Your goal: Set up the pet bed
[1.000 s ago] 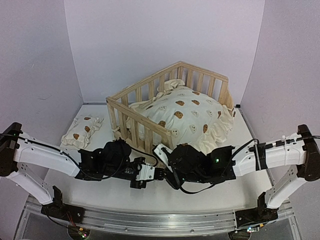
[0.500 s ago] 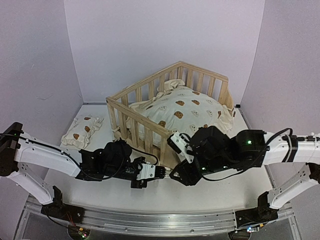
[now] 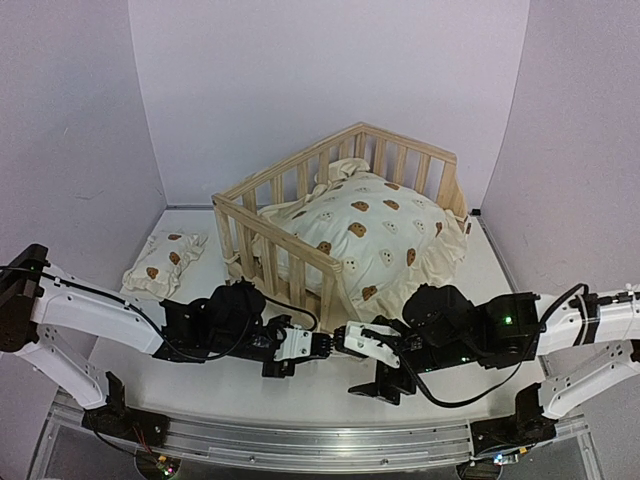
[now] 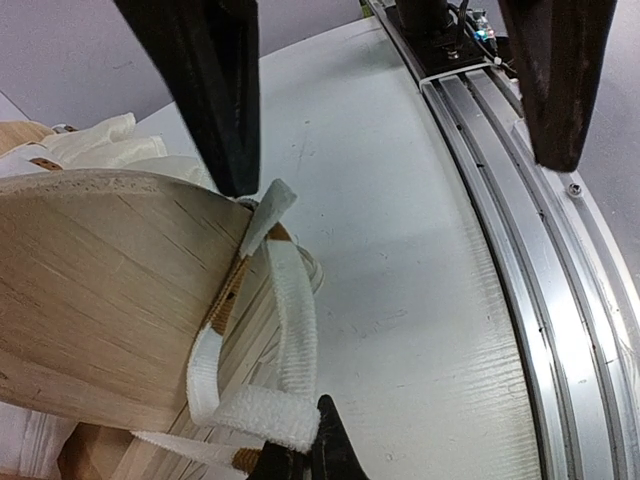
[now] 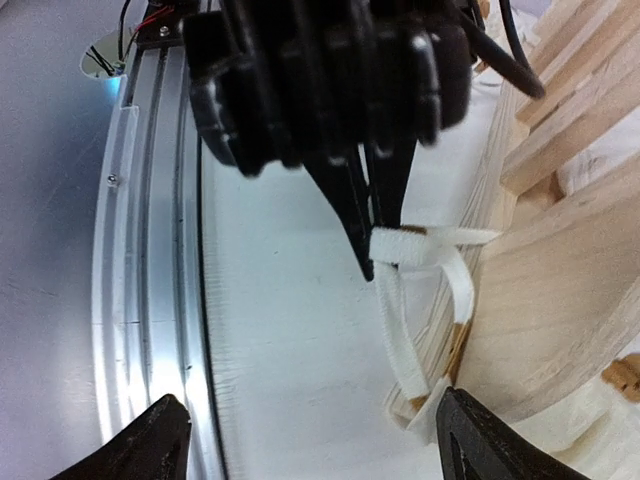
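Note:
The pet bed's pine frame (image 3: 272, 232) stands at mid-table with the bear-print cushion (image 3: 372, 232) inside it. The small matching pillow (image 3: 165, 262) lies on the table to the frame's left. A white tie (image 4: 295, 330) loops round the frame's near corner post (image 4: 100, 270). My left gripper (image 4: 300, 462) is shut on the tie's fuzzy end, low beside that post (image 3: 325, 345). My right gripper (image 5: 320, 450) stands open, facing the left one, nothing between its fingers (image 4: 215, 100). Neither right fingertip touches the tie's loose end by the post (image 5: 560, 280).
The aluminium rail (image 3: 300, 440) runs along the table's near edge, close under both grippers. Lilac walls close in the back and sides. The white tabletop (image 3: 200, 380) shows between frame and rail.
My right gripper has opened and drawn back from the corner post toward the near edge. The left gripper has stayed put, shut on the tie.

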